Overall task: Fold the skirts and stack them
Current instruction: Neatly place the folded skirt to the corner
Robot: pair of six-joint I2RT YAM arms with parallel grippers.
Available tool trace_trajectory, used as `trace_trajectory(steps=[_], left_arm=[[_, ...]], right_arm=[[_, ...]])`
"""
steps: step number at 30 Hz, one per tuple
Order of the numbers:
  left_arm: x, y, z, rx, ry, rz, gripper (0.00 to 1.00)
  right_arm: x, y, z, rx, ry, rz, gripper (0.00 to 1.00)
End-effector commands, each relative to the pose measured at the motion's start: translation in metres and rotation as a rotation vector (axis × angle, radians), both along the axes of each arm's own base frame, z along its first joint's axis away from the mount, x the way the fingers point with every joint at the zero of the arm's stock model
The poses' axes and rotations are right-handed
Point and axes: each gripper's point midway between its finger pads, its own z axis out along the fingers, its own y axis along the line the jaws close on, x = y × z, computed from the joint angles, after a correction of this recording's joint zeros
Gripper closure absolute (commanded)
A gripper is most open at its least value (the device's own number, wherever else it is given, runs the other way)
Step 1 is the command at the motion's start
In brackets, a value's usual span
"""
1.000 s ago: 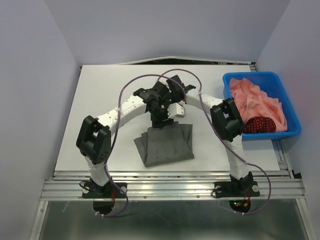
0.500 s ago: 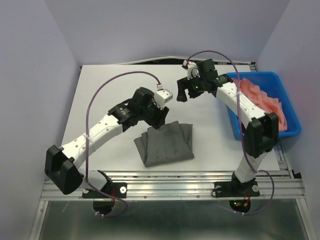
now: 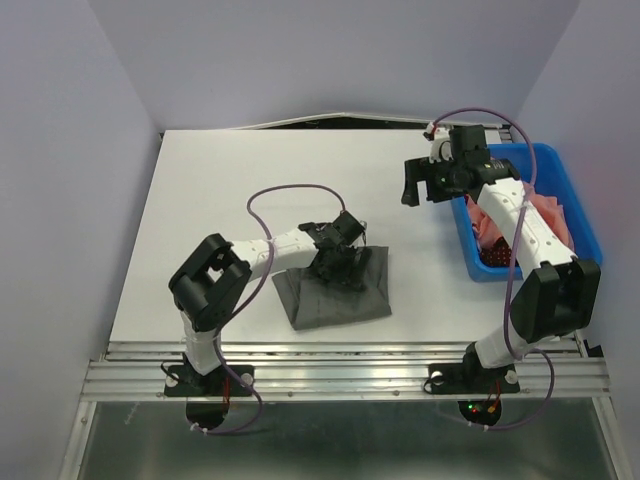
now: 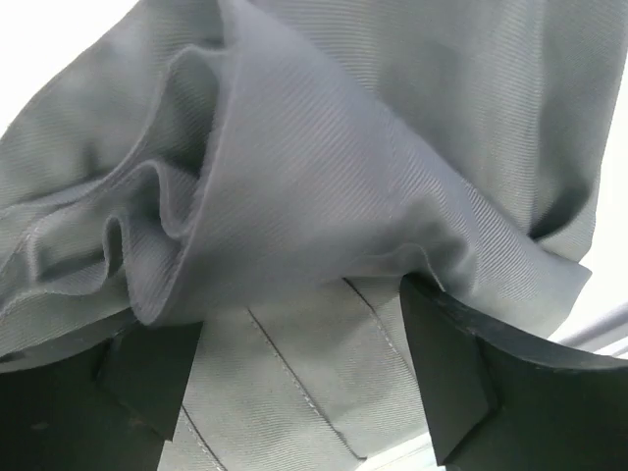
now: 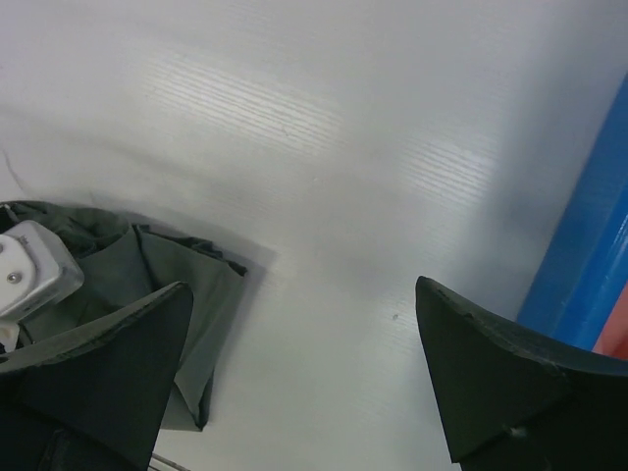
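Grey skirt (image 3: 335,298) lay folded at the table's (image 3: 200,200) near edge.
Top: left gripper (image 3: 342,264) hovered over it, right gripper (image 3: 420,186) beside the right-edge blue bin (image 3: 584,222). Left wrist: jaws stood apart, ruffled cloth loose between. Right wrist: jaws stood apart above the table.

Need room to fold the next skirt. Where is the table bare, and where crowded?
Bare: the left half of the table, from its left edge to the grey skirt, and the far strip behind the skirt. Crowded: the near middle, left pincer on the skirt; the right, with the right pincer beside the blue bin.
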Motion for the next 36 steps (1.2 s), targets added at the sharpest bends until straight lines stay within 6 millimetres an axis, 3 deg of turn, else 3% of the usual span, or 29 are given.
trace_trajectory(steps=[1, 4, 7, 10, 13, 19, 24, 28, 30, 31, 34, 36], left_arm=[[0.015, 0.018, -0.037, 0.114, 0.037, 0.086, 0.02], [0.033, 0.035, -0.040, 0.131, 0.031, 0.103, 0.02], [0.047, 0.053, -0.032, 0.146, 0.011, 0.032, 0.02], [0.075, 0.072, -0.017, 0.278, -0.066, -0.059, 0.02], [0.086, 0.111, -0.023, 0.474, -0.043, -0.138, 0.02], [0.123, 0.185, -0.010, 0.382, -0.026, -0.153, 0.02], [0.130, 0.267, -0.028, 0.423, 0.010, -0.232, 0.04], [0.135, 0.310, -0.040, 0.432, 0.050, -0.283, 0.05], [0.139, 0.319, -0.043, 0.407, 0.061, -0.334, 0.08], [0.152, 0.329, -0.036, 0.406, 0.038, -0.324, 0.09], [0.167, 0.339, -0.042, 0.388, 0.051, -0.361, 0.12], [0.192, 0.354, -0.040, 0.382, 0.027, -0.337, 0.12]], right_arm=[[0.002, -0.010, 0.001, -0.003, -0.006, -0.009, 0.00], [0.002, -0.008, -0.003, -0.002, 0.000, 0.012, 0.00], [0.001, -0.011, -0.011, -0.011, 0.017, 0.021, 0.00], [-0.004, -0.009, -0.018, 0.001, 0.040, 0.030, 0.00], [-0.009, -0.005, -0.023, 0.020, 0.060, 0.045, 0.00], [-0.014, -0.004, -0.026, 0.028, 0.069, 0.047, 0.00], [-0.015, -0.009, -0.023, 0.011, 0.058, 0.023, 0.00], [-0.019, -0.010, -0.021, 0.014, 0.054, 0.017, 0.00], [-0.021, -0.010, -0.022, 0.016, 0.056, 0.015, 0.00], [-0.022, -0.010, -0.024, 0.016, 0.061, 0.014, 0.00], [-0.023, -0.011, -0.026, 0.014, 0.068, 0.009, 0.00], [-0.022, -0.011, -0.027, 0.012, 0.070, 0.004, 0.00]])
